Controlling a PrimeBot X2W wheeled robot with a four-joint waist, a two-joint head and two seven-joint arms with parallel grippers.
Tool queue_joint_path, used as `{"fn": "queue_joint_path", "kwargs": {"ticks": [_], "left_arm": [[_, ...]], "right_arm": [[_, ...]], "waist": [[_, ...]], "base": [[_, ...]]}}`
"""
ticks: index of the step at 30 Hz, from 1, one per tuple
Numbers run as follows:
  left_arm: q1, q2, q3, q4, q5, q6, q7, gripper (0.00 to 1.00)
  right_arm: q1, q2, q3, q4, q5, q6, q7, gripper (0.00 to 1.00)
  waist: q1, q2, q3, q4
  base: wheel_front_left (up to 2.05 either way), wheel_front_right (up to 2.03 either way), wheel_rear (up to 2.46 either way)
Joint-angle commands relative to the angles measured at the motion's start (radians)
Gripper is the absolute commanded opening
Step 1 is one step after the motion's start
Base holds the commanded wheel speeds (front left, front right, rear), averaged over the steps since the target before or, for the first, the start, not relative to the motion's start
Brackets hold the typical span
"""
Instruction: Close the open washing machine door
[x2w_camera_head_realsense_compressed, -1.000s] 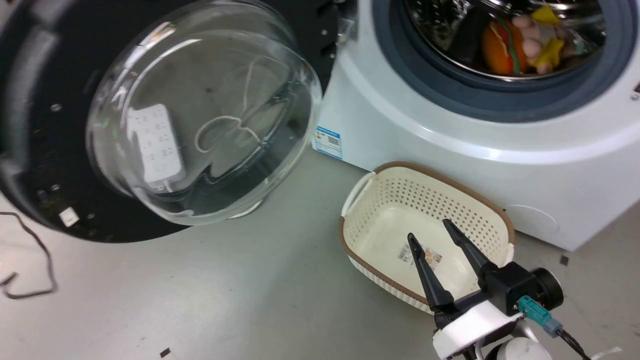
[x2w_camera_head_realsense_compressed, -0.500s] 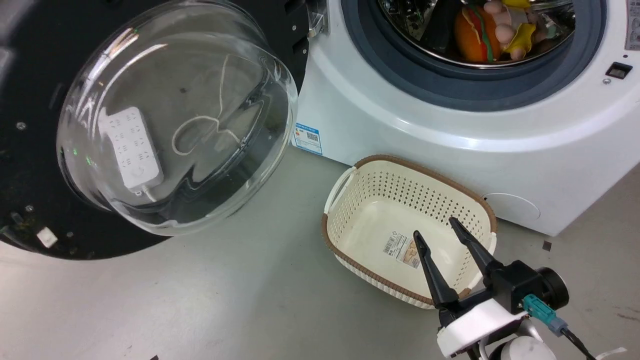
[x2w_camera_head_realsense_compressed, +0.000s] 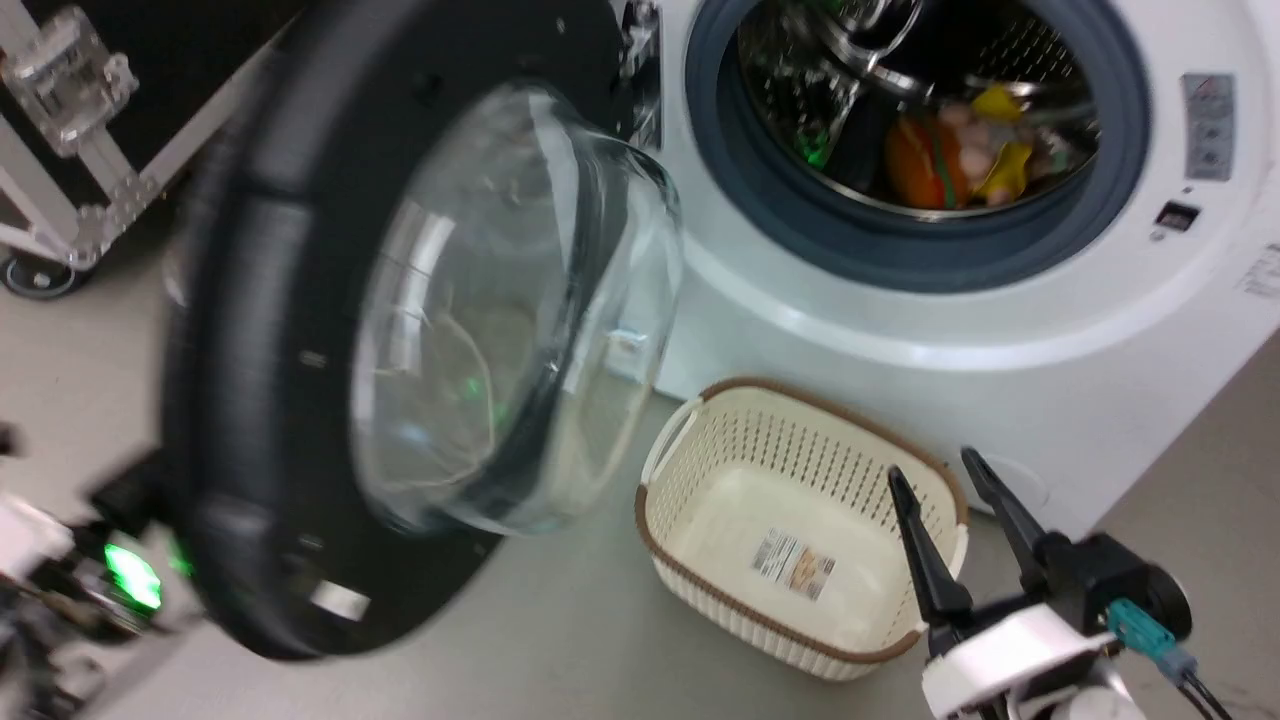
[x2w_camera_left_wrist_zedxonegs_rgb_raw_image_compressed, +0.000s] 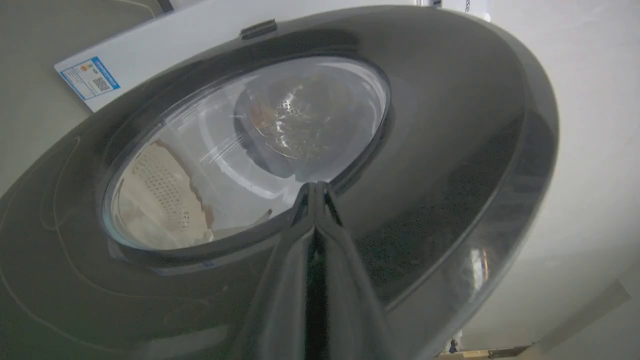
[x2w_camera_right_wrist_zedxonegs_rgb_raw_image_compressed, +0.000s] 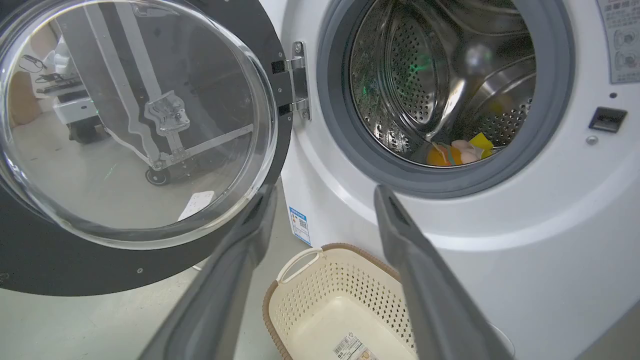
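The washing machine stands ahead of my right fingers with its round mouth open. The washing machine door hangs part-swung to the left of them, its black outer face under my left fingertips. The cream basket sits on the floor just below and ahead of my right fingers, near the machine's front. My left gripper has its fingers pressed together on nothing, tips laid against the door's dark face right at the rim of the glass window. My right gripper is spread, empty and apart from the door. I judge this step a push. I should press steadily on the dark ring rather than the glass and follow the arc about the hinge, which lies beyond my left tips. I should drive through until the latch catches, watching that the bowl passes clear of the basket.
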Motion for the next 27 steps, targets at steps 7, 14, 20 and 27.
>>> {"fn": "queue_joint_path", "kwargs": {"ticks": [7,14,20,27], "left_arm": [[0.190,-0.177,-0.109,-0.227,-0.013,0.054,0.062,0.00],[0.299,-0.241,-0.242,-0.308,-0.058,0.050,0.050,0.00],[0.303,-0.246,-0.392,-0.285,-0.108,0.021,-0.054,0.00],[0.215,-0.246,-0.519,-0.246,-0.163,-0.003,-0.188,0.00]], "right_arm": [[0.043,0.002,-0.061,-0.024,0.033,0.001,-0.004,1.00],[0.047,0.002,-0.146,-0.037,0.044,0.001,-0.004,1.00],[0.023,0.002,-0.163,-0.043,0.034,0.001,-0.004,1.00],[-0.013,0.002,-0.176,-0.053,0.049,0.001,-0.004,1.00]], "waist": [[0.0001,0.0000,-0.057,-0.066],[0.0001,0.0000,-0.049,-0.167],[0.0001,0.0000,0.004,-0.293],[0.0001,0.0000,0.094,-0.468]], "base": [[0.00,0.00,0.00],[0.00,0.00,0.00],[0.00,0.00,0.00],[0.00,0.00,0.00]]}}
